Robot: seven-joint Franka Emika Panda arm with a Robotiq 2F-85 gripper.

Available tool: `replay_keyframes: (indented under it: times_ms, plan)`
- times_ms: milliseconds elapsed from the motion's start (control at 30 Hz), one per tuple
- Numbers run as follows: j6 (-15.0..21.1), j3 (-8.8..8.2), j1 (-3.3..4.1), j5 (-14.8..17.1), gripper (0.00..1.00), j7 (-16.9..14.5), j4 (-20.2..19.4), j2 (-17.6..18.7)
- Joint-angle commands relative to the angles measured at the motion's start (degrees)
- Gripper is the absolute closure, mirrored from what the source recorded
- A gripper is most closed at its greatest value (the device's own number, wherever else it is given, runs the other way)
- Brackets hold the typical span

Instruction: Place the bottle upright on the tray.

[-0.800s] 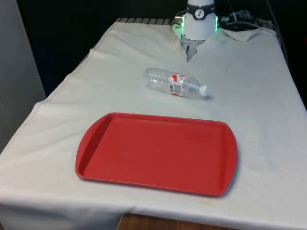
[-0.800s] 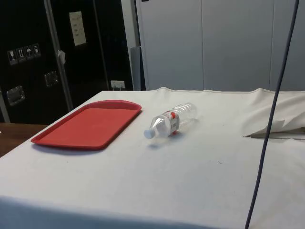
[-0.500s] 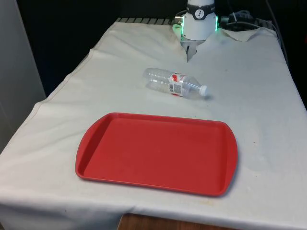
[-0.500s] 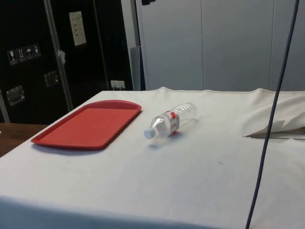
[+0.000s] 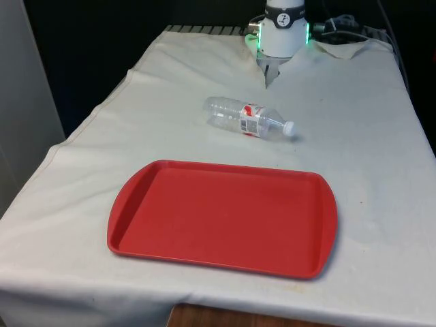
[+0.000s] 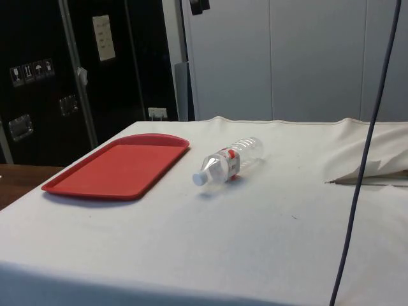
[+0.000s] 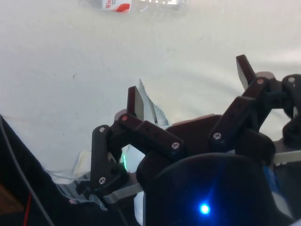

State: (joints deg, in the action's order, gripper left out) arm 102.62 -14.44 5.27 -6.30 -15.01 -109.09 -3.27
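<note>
Well, clear plastic water bottle [image 5: 249,119] w/ white cap lies on its side on the cloth, just beyond the red plastic tray [image 5: 223,216], not on it. My black gripper [image 7: 190,89] hangs well apart from the bottle, jaws wide, holding nothing. Risk imo: round body rolls off if I clip it, or tips once stood up.

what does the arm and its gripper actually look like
The gripper is black, with two fingers built from jointed links fastened by small silver screws, each tipped with a flat pad. In the front view, the robot's white base stands at the table's far end, ringed by a green glow, with dark cables beside it.
</note>
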Motion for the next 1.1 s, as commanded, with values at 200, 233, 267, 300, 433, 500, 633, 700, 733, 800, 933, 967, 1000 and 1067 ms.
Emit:
replay_keyframes:
  times_ms: [200,233,267,300,433,500,633,700,733,800,933,967,1000,1067]
  plan:
    - [1.15,-0.06,0.00,0.00,0.00,0.06,-1.03,0.29]
    - [1.26,-0.06,0.00,0.00,0.00,0.06,-1.09,0.34]
    - [1.38,-0.06,0.00,0.00,0.00,0.06,-1.26,0.34]
    - [1.43,-0.06,0.00,0.00,0.00,0.06,-1.38,0.34]
    - [1.03,-0.06,0.00,0.00,0.00,0.00,-1.55,0.40]
    - [1.89,-0.06,0.00,0.00,0.00,0.06,-2.23,0.29]
    - [2.29,0.06,0.11,-0.06,0.00,0.29,-3.32,-0.06]
    - [1.72,0.00,0.06,0.06,0.00,0.00,-2.86,0.34]
    - [2.35,0.17,0.11,-0.11,0.00,0.40,-3.72,-0.34]
    - [2.46,0.29,0.11,-0.11,0.00,0.52,-4.24,-0.69]
    - [2.92,0.57,0.11,-0.17,0.00,0.74,-5.67,-1.72]
    - [2.12,0.46,0.06,0.06,0.00,0.34,-5.04,-1.20]
    - [3.04,0.57,0.11,-0.17,0.00,0.80,-5.96,-1.95]
    - [3.32,0.69,0.17,-0.23,0.00,0.86,-6.76,-2.52]
